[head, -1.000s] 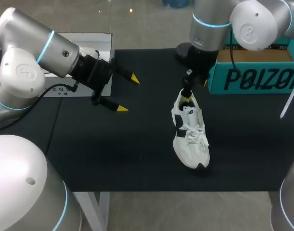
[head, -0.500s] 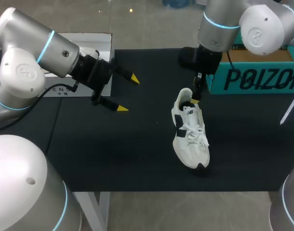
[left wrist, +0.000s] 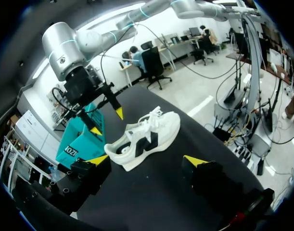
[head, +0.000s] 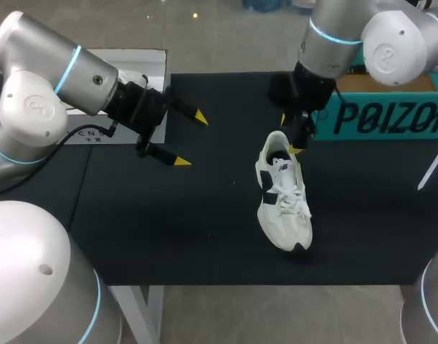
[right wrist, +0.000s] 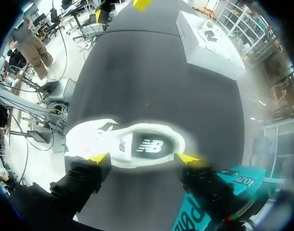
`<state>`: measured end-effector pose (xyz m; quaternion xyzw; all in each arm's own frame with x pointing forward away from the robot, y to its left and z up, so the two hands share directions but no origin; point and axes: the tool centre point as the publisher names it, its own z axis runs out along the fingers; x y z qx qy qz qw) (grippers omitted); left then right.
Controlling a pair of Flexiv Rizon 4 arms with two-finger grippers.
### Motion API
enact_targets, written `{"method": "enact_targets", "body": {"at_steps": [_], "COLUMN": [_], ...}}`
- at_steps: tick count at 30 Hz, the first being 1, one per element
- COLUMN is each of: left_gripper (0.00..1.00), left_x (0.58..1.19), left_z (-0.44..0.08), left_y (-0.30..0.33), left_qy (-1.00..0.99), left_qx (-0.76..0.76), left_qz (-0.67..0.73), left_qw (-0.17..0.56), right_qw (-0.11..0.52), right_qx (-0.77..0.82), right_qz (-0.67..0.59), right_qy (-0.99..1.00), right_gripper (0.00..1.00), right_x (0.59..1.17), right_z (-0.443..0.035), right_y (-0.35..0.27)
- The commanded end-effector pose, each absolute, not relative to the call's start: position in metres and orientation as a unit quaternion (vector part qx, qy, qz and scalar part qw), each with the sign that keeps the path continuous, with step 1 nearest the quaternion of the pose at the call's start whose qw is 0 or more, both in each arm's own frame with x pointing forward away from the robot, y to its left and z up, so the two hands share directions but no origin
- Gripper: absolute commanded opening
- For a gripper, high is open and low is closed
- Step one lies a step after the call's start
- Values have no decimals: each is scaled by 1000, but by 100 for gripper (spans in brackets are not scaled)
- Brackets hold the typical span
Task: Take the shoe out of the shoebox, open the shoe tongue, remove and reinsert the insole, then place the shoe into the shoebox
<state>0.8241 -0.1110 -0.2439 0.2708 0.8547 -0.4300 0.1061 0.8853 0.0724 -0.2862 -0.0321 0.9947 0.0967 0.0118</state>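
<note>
A white sneaker (head: pixel 283 197) with dark side panels lies on the black table (head: pixel 204 215), toe toward the front edge. Its dark insole (right wrist: pixel 149 145) shows through the opening. My right gripper (head: pixel 296 140) hangs open just above the heel end, touching nothing. In the right wrist view the right gripper (right wrist: pixel 143 158) has the sneaker (right wrist: pixel 113 139) below and ahead of its spread fingers. The teal shoebox (head: pixel 391 107) stands at the back right, behind that arm. My left gripper (head: pixel 191 139) is held open and empty well left of the sneaker; the left wrist view shows the sneaker (left wrist: pixel 147 137) ahead of its fingers.
A white box (head: pixel 143 72) sits at the back left, partly behind my left arm, and also shows in the right wrist view (right wrist: pixel 209 38). The table's front edge (head: pixel 276 284) runs close to the sneaker's toe.
My right gripper has shifted to the right, away from the sneaker's heel opening, and its wrist has turned. The sneaker and my left arm stayed put.
</note>
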Motion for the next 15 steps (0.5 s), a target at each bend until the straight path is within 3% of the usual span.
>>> {"method": "enact_targets", "body": {"at_steps": [1, 2, 15], "left_gripper": [100, 100, 100], "left_x": [825, 825, 825], "left_z": [-244, -244, -244], "left_y": [-111, -111, -111], "left_qy": [855, 855, 855], "left_qx": [271, 271, 271], "left_qz": [-429, -429, -429], "left_qw": [105, 105, 105], "right_qw": [17, 19, 11], "right_qx": [-28, -27, -28], "right_qz": [88, 86, 83], "right_qy": [996, 996, 996], "right_gripper": [92, 100, 100], "right_x": [898, 901, 935], "right_z": [-295, -296, -319], "right_y": [78, 78, 90]}}
